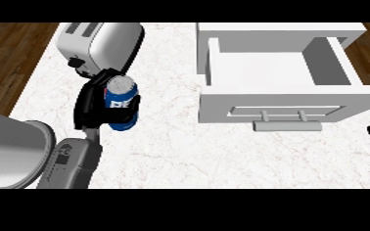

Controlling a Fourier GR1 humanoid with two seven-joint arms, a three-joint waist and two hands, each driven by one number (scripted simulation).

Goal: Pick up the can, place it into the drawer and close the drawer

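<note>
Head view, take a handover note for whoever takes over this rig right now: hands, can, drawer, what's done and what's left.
Left hand: curled round the blue can, beside the toaster at the counter's left.
Right hand: barely a dark sliver at the right edge; fingers can't be judged.
Drawer: pulled open at the right, nothing visible inside.
Done: can grasped.
Left: carry the can over to the drawer, release it inside, push the drawer closed.

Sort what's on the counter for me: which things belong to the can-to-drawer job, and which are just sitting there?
Job:
blue can, held in the left hand
open white drawer, nothing visible inside it

Lying about:
toaster, behind the can
grey rounded object at the left edge
</note>
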